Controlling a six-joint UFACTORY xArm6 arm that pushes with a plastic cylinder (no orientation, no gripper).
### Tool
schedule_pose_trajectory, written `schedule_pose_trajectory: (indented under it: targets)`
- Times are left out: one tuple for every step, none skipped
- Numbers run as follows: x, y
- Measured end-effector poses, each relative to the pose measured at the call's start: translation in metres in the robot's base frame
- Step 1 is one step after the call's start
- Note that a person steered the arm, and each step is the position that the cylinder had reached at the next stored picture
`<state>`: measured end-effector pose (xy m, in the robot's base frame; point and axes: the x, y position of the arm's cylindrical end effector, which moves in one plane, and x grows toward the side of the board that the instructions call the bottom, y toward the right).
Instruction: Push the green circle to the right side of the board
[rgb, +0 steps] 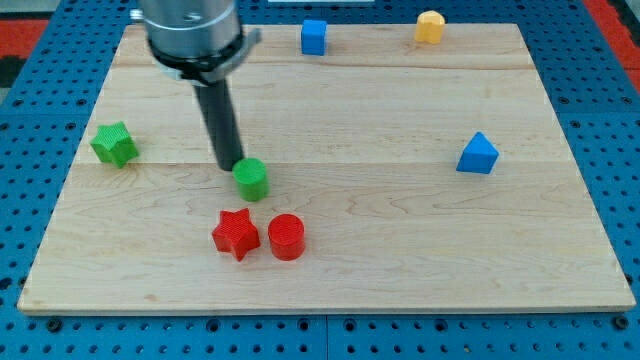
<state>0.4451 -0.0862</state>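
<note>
The green circle (251, 179) sits left of the board's middle. My tip (230, 165) is just at its upper left, touching or nearly touching it. The dark rod rises from there to the arm's grey body at the view's top left.
A red star (236, 234) and a red circle (286, 237) lie just below the green circle. A green star (115, 144) is at the left edge. A blue cube (314, 37) and a yellow block (430, 27) sit at the top. A blue triangular block (478, 154) is at the right.
</note>
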Motion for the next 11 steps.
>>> schedule_pose_trajectory:
  targets:
    - [0.002,0.05]
    - [0.002,0.079]
    - [0.01,0.081]
    - [0.005,0.036]
    - [0.005,-0.02]
    - [0.021,-0.039]
    - [0.042,0.023]
    - [0.046,0.108]
    - [0.057,0.177]
    - [0.063,0.176]
    - [0.072,0.135]
